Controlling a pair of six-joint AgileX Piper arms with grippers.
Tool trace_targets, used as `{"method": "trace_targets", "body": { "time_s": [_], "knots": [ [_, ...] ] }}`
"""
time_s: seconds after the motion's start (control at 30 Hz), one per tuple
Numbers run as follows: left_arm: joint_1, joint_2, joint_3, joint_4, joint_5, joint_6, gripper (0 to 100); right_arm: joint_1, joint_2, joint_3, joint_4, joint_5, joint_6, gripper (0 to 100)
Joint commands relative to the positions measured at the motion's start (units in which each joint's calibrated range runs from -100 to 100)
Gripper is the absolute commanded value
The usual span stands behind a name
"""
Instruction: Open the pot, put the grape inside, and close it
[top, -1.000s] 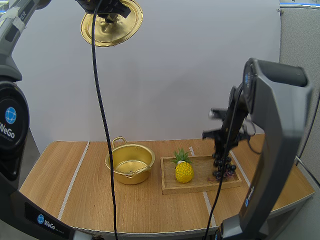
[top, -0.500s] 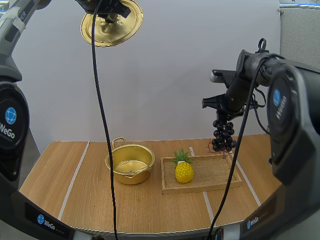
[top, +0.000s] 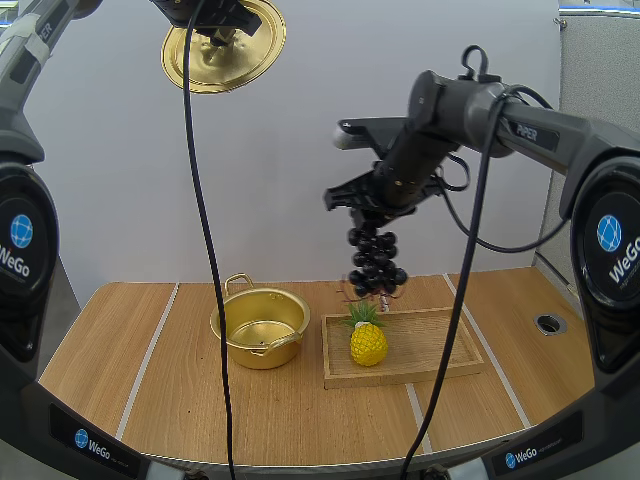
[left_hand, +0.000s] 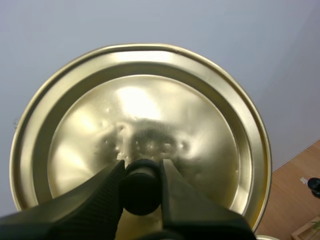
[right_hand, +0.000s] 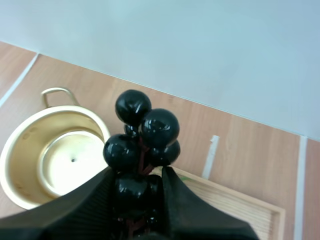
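Gold-coloured lid (top: 225, 68) hangs high over the far left of the scene, tilted, its top facing the camera. The left pincer (left_hand: 141, 172) is clenched on its black knob (left_hand: 141, 194). Lower down, the open pot (top: 262, 355) sits on the wooden counter (top: 150, 380), one loop handle on its far side. Right of it, the right pincer (top: 372, 212) grasps the dark grapes (top: 375, 262) by the top of the bunch, which dangles in the air. Below the bunch, a yellow toy pineapple (top: 368, 342) stands upright at the left end of a wooden tray (top: 435, 345). That tray lies just beside the pot, on its right.
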Motion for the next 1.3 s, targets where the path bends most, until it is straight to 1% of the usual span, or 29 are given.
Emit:
{"method": "trace_targets", "body": {
  "time_s": [0.0, 0.2, 0.4, 0.53, 0.7, 0.9, 1.17, 1.27],
  "knots": [
    [-0.19, -0.6, -0.5, -0.1, 0.0, -0.1, 0, 2.1, 0.8, -2.6, -0.2, 0.4, -0.3, 0],
    [-0.19, -0.6, -0.5, -0.1, 0.0, -0.1, 0, 5.9, 4.1, -5.1, -0.2, 1.1, -0.3, 0],
    [-0.19, -0.6, -0.5, -0.1, 0.0, -0.1, 0, 9.0, 7.5, -5.2, 0.0, -2.2, -0.3, 0],
    [-0.19, -0.6, -0.5, -0.1, 0.0, -0.1, 0, 10.3, 9.8, -5.8, 0.2, -4.6, -0.3, 0],
    [-0.19, -0.6, -0.5, -0.1, 0.0, -0.1, 0, 11.1, 13.0, -5.8, 0.3, -8.4, -0.3, 0],
    [-0.19, -0.6, -0.5, -0.1, 0.0, -0.1, 0, 11.3, 16.8, -6.1, 0.3, -12.4, -1.6, 0],
    [-0.19, -0.6, -0.5, -0.1, 0.0, -0.1, 0, 11.3, 22.8, -12.6, 1.5, -8.2, -1.8, 0],
    [-0.19, -0.6, -0.5, -0.1, 0.0, -0.1, 0, 11.9, 23.9, -13.9, 1.5, -8.0, -1.8, 0]
  ]
}}
